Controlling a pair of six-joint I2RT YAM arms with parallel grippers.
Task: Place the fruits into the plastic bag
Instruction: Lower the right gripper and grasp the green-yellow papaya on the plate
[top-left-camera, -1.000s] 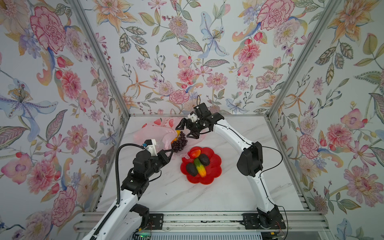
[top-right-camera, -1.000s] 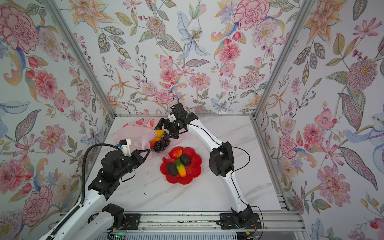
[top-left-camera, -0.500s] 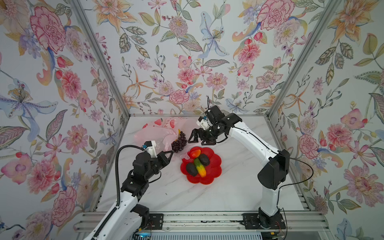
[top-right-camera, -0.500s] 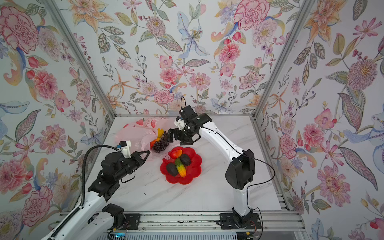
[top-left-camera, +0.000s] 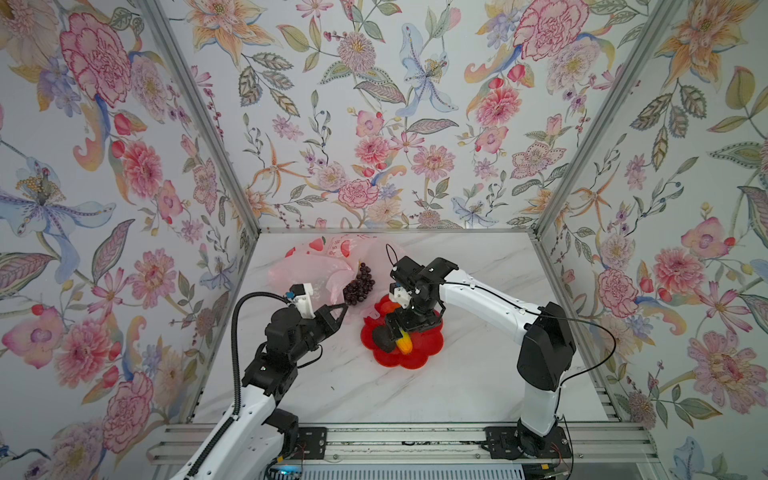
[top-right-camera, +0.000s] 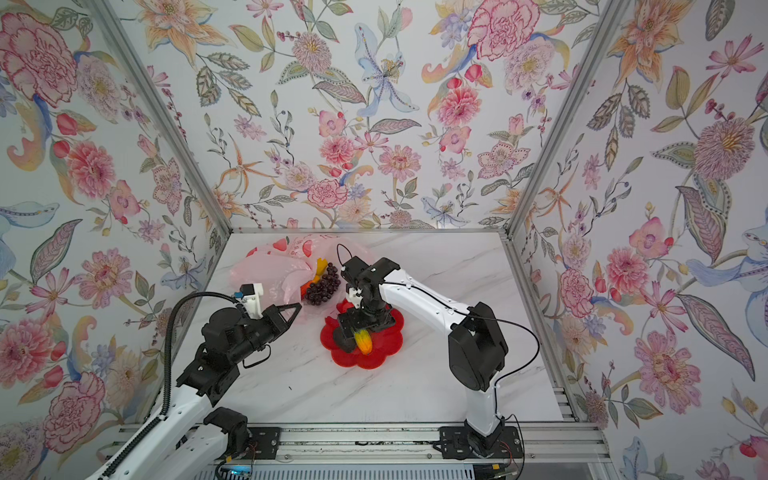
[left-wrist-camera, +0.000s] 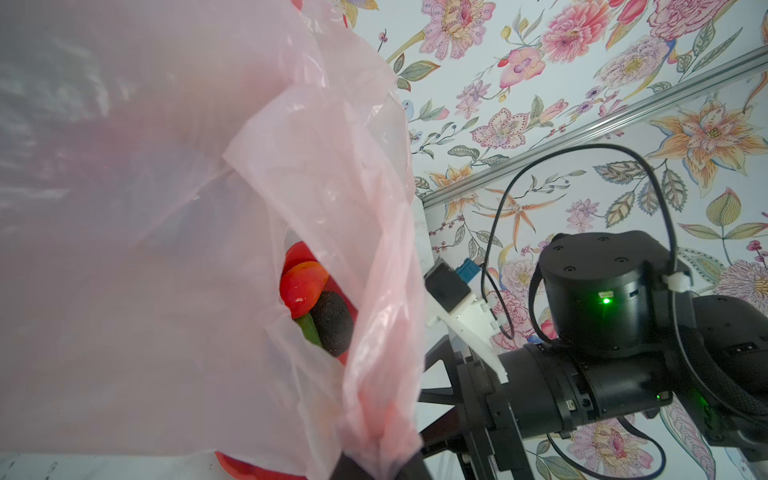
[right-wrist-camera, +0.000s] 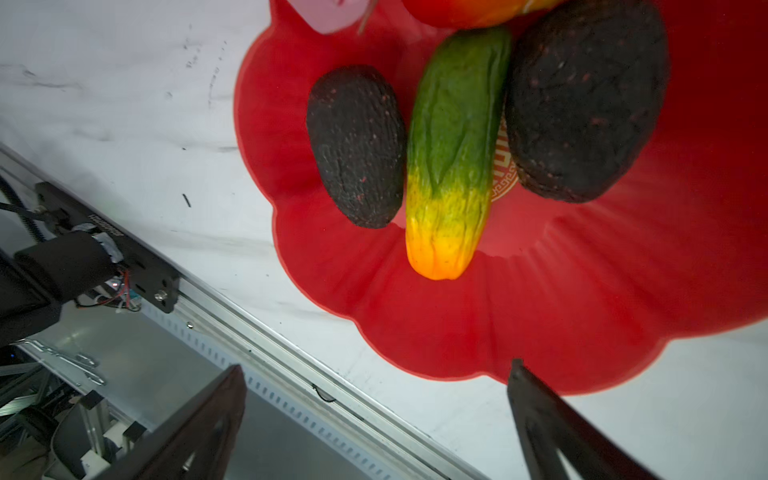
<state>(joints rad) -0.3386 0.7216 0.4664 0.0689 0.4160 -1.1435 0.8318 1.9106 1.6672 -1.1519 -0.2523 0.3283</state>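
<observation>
Left gripper (top-left-camera: 340, 309) tight on plastic bag (top-left-camera: 307, 266), right gripper (right-wrist-camera: 376, 365) wide over plate (right-wrist-camera: 540, 324); marble table (top-left-camera: 457, 374), floral walls (top-left-camera: 374, 124).

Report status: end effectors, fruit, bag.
Left end effector shut on plastic bag. Right end effector open over red plate. Avocados on plate; grapes at bag mouth.

The plastic bag (top-left-camera: 307, 266) is thin, crinkled and translucent pale pink with red peach prints. It lies slumped at the far left of the worktop (top-left-camera: 457, 386), its near edge pinched between the left fingers (top-left-camera: 336, 311). At its right-hand mouth lie a dark purple grape bunch (top-left-camera: 359, 286) and, just behind it, a yellow lumpy fruit (top-right-camera: 319, 266). To the right, on the red plate (right-wrist-camera: 540, 324), two blackish avocados (right-wrist-camera: 357, 145) lie close against a long green-to-orange fruit (right-wrist-camera: 453, 145). A red-orange mango (right-wrist-camera: 469, 10) lies at the plate's far side.
</observation>
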